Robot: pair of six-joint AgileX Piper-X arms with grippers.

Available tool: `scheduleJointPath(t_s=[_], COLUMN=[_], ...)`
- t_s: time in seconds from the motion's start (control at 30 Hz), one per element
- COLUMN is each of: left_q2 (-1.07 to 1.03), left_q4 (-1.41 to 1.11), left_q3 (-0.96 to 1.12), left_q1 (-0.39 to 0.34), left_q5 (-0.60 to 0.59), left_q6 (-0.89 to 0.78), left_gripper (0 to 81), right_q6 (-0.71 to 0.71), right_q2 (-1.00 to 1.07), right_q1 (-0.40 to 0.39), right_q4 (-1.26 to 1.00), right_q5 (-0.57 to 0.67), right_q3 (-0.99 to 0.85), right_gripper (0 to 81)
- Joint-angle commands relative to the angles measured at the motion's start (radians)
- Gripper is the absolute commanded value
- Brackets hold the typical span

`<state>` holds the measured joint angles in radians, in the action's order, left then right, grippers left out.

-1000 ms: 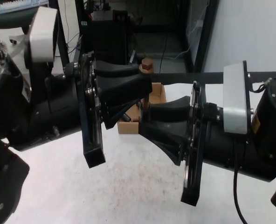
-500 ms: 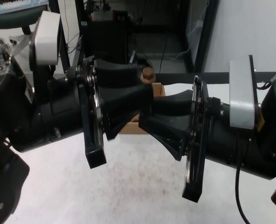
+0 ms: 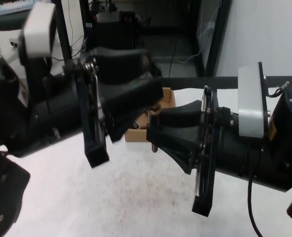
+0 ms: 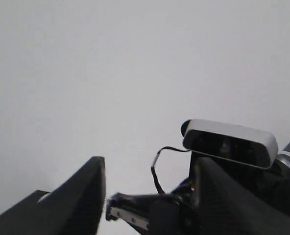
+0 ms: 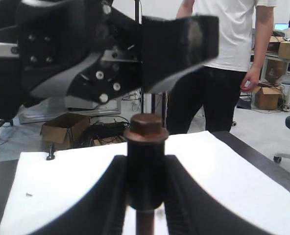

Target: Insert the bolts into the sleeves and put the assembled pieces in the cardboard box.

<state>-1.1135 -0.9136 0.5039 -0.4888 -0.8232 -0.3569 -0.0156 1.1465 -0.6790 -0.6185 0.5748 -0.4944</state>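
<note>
Clamping a dark sleeve between its two fingers, the right end effector holds the piece up over the white desk. A brown bolt sits in the sleeve: its flanged hex head rests on the sleeve's upper end, and a thin length of shank shows below the sleeve. The fingers press on both sides of the sleeve, and the bolt head stands free above them.

Facing it is the left end effector, raised off the desk with one dark finger reaching over the bolt head without touching it. In the left wrist view its two fingers stand well apart with nothing between them, and the right arm's silver wrist camera shows beyond them.

From the high view the two arms meet nose to nose over the middle of the desk, left end effector slightly higher than the right end effector. The cardboard box lies on the desk just behind their fingertips, partly hidden by them.
</note>
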Motion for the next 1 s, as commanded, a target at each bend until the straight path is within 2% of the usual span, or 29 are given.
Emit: scheduleJointPath(t_s=[0.0, 0.1, 0.13, 0.27, 0.37, 0.43, 0.53, 0.63, 0.97], left_q2=[0.008, 0.037, 0.049, 0.111, 0.155, 0.182, 0.217, 0.244, 0.341], left_q4=[-0.09, -0.133, -0.132, -0.066, 0.126, 0.284, 0.574, 0.796, 1.033], left_q3=[0.005, 0.005, 0.005, 0.005, 0.005, 0.005, 0.005, 0.005, 0.005], left_q1=[0.028, 0.075, 0.093, 0.156, 0.177, 0.178, 0.178, 0.178, 0.178], left_q5=[0.057, 0.132, 0.154, 0.176, 0.173, 0.182, 0.246, 0.331, 0.448], left_q6=[-0.022, -0.041, -0.037, -0.06, -0.042, 0.035, 0.161, 0.201, 0.248], left_gripper=[35.8, 5.8, 0.2, 0.3, 0.3, 0.3, 0.3, 0.3, 0.3], right_q6=[-0.001, -0.001, -0.001, -0.001, 0.016, 0.044, 0.061, 0.06, 0.041], right_q2=[-0.004, -0.004, -0.004, -0.004, 0.005, 0.033, 0.131, 0.281, 0.757], right_q1=[0.009, 0.035, 0.048, 0.112, 0.156, 0.178, 0.205, 0.218, 0.223], right_q4=[-0.006, 0.037, 0.067, 0.201, 0.381, 0.502, 0.686, 0.826, 1.167], right_q5=[-0.002, -0.036, -0.059, -0.163, -0.269, -0.325, -0.336, -0.336, -0.345], right_q3=[-0.01, -0.01, -0.01, -0.033, -0.112, -0.198, -0.352, -0.527, -1.044], right_gripper=[0.8, 0.8, 0.8, 0.8, 0.8, 0.8, 0.8, 0.8, 0.8])
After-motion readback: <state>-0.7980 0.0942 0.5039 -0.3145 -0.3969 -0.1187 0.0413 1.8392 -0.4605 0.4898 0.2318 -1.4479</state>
